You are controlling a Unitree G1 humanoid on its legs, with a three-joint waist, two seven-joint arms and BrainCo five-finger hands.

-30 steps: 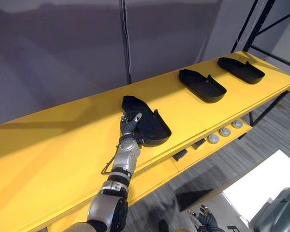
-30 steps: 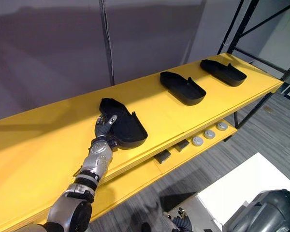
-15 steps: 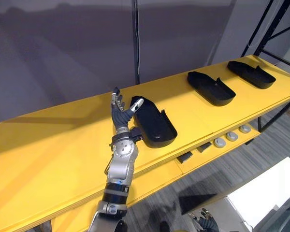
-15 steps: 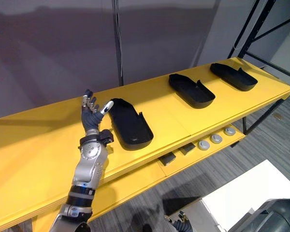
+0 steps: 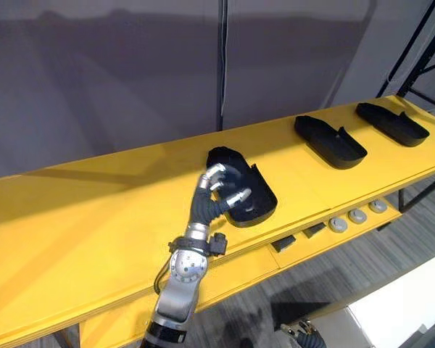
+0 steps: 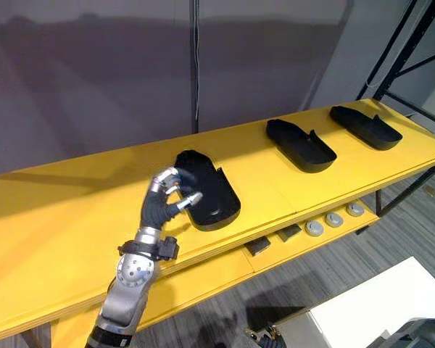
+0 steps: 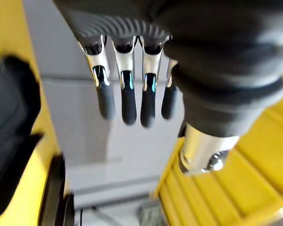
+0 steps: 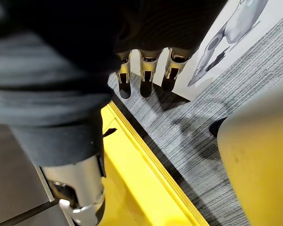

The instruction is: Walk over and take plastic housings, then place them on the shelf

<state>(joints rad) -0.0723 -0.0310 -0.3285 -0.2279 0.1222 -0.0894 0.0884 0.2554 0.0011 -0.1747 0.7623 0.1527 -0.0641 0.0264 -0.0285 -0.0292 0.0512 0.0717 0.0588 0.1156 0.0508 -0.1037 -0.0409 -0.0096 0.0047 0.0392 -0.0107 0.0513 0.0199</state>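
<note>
Your left hand [image 5: 212, 201] hangs loose and empty just beside the nearest housing [image 5: 261, 197]. Swing sideways and you may knock it off the shelf [image 5: 94, 217].

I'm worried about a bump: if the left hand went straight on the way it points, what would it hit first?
Probably the nearest black housing on the yellow shelf: the left hand hovers right beside it, fingers open. Depth is unclear; it might pass above.

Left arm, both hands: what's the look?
The left arm is silver-grey with a round disc joint and dark bands. The left hand has silver fingers with dark tips under a dark ribbed cover; the right hand matches.
</note>
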